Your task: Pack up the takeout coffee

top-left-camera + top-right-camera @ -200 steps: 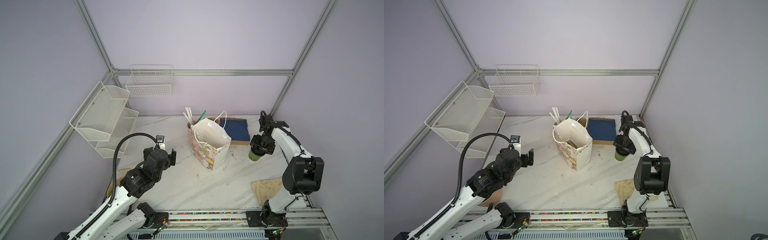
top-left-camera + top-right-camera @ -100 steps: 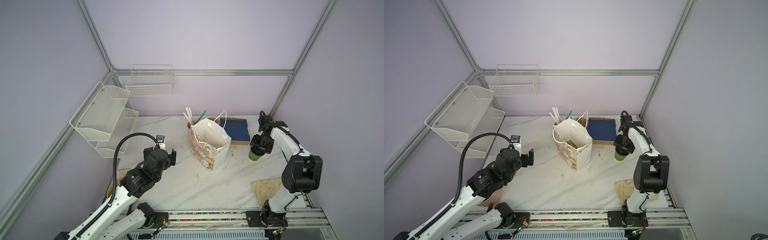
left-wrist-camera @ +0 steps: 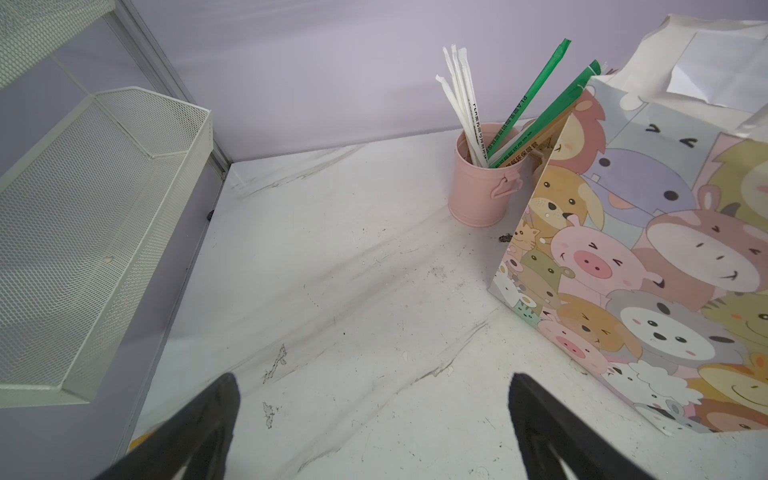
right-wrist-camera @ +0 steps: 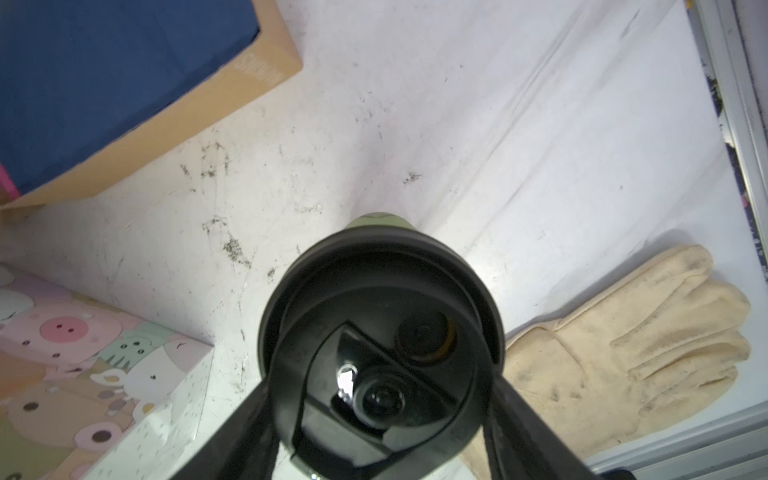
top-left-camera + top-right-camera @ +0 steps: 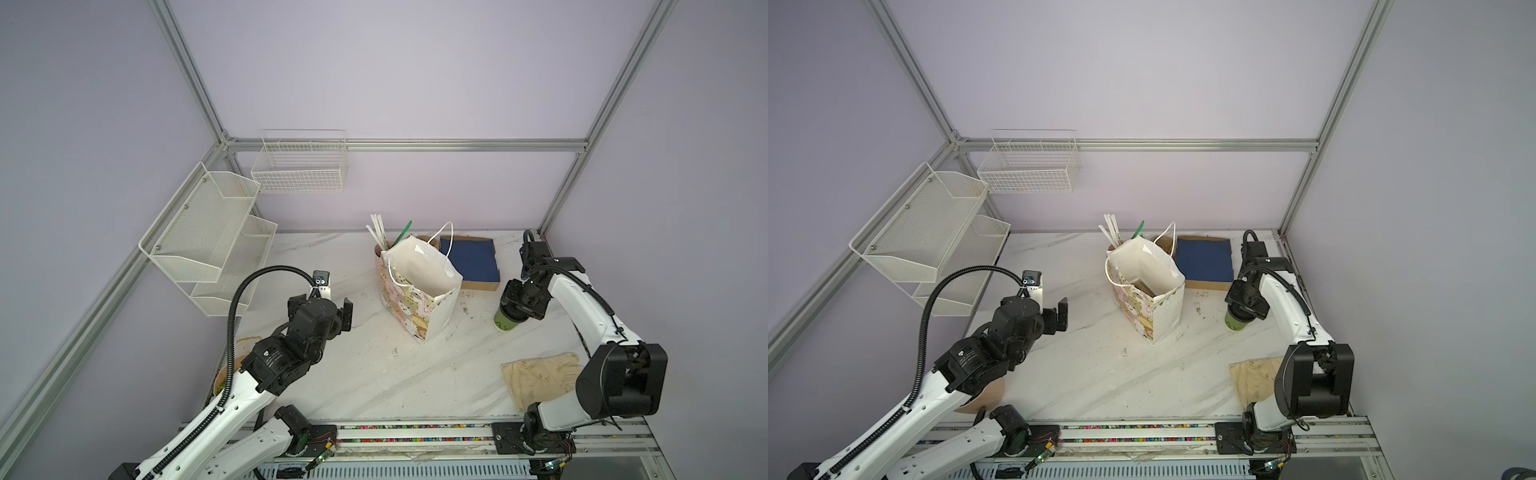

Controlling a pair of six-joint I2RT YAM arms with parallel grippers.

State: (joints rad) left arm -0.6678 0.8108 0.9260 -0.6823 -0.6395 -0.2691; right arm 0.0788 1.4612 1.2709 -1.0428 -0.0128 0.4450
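While the pink mug holds wrapped straws beside the open gift bag, the right gripper pinches the upright, lidded takeout coffee; the left gripper is spread.

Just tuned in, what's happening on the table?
The right gripper has its jaws closed on the black lid of the green coffee cup, which stands on the table beside the open gift bag. The left gripper hovers open on the bag's other side, holding nothing. The cup is not yet in the bag.
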